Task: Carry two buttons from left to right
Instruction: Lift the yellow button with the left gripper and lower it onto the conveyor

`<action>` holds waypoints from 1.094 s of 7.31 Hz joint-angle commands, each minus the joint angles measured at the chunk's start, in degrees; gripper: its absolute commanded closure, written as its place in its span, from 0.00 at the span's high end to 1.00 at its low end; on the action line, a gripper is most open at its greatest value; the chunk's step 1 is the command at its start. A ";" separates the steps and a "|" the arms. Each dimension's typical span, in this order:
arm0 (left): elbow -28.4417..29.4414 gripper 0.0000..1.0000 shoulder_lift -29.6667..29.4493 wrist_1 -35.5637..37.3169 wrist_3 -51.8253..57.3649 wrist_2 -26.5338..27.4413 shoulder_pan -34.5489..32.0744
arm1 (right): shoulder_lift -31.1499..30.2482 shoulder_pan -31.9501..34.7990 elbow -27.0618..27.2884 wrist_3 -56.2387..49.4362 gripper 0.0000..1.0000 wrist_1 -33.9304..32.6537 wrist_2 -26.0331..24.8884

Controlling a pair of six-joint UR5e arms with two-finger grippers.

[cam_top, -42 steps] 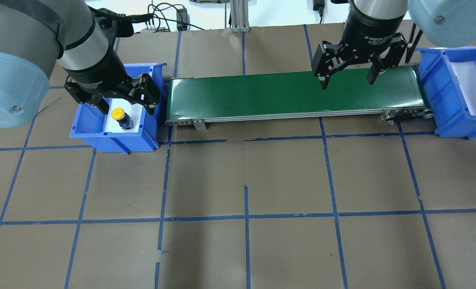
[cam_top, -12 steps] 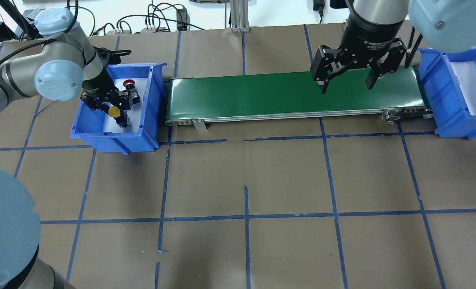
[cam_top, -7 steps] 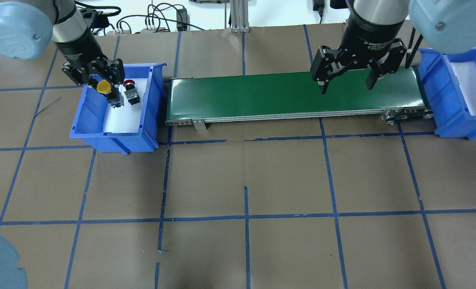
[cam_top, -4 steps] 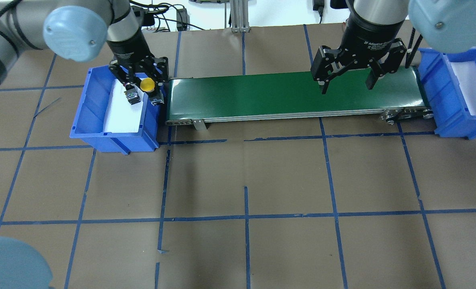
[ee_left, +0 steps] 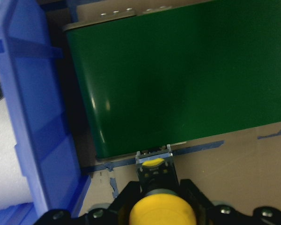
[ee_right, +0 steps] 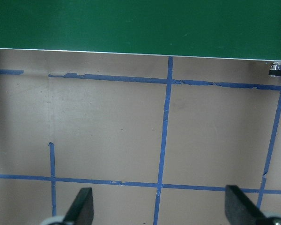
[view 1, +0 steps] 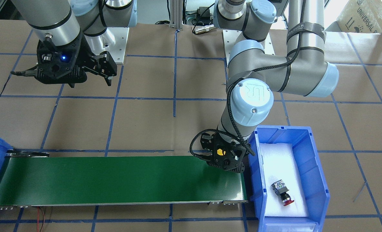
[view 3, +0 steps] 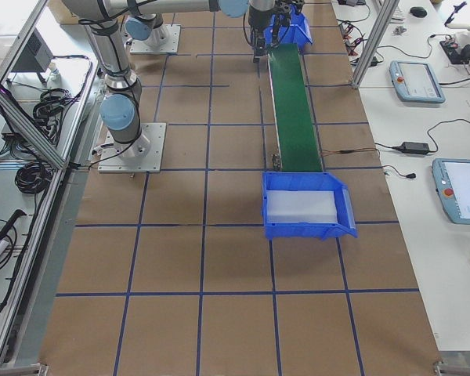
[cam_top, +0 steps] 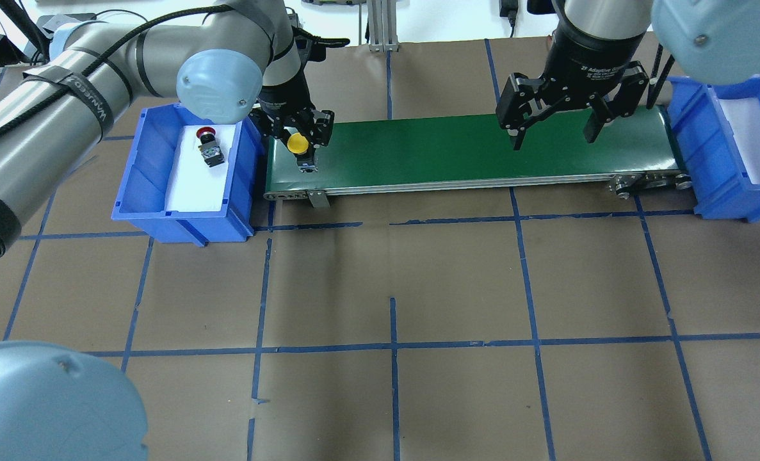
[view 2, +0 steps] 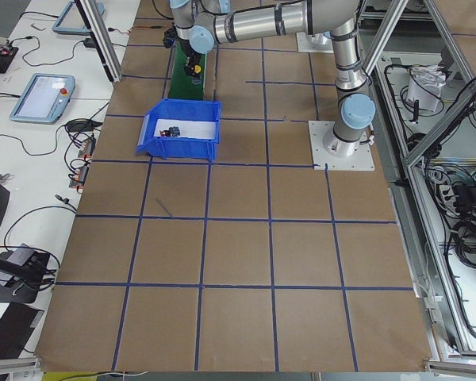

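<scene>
Left pincer [cam_top: 303, 152] clamped on the yellow-cap push-button [cam_top: 298, 143], over the left end of the green conveyor belt [cam_top: 418, 150], just beside the left blue bin [cam_top: 143, 173]. Red mushroom push-button [cam_top: 207, 137] lies on its side in that bin. Right pincer [cam_top: 551, 137] fingers apart, over the floor in front of the belt's right part.

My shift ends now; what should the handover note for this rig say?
The left gripper is shut on the yellow button over the left end of the green belt. The right gripper is open and empty over the floor in front of the belt's right part. The red button lies on its side in the left blue bin. The right blue bin shows no button. Done: yellow lifted out. Left: move both into the right bin.
</scene>
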 commanded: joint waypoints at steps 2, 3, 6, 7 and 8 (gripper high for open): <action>1.37 0.15 -4.06 5.49 0.30 0.22 -0.57 | 0.00 0.00 0.00 0.00 1.00 0.09 -0.17; 1.46 0.15 -4.33 5.50 0.30 0.30 -0.57 | -0.09 0.09 0.00 0.00 1.00 0.09 0.00; 1.55 0.54 -5.21 5.58 0.30 0.31 -0.57 | -0.09 0.00 0.00 0.00 1.00 0.26 0.09; 1.55 0.97 -5.22 5.67 0.39 0.22 -0.57 | -0.09 0.09 0.09 0.09 1.00 0.26 0.18; 1.55 1.00 -4.96 5.59 0.30 0.22 -0.66 | -0.09 0.09 0.09 0.09 1.00 0.26 0.09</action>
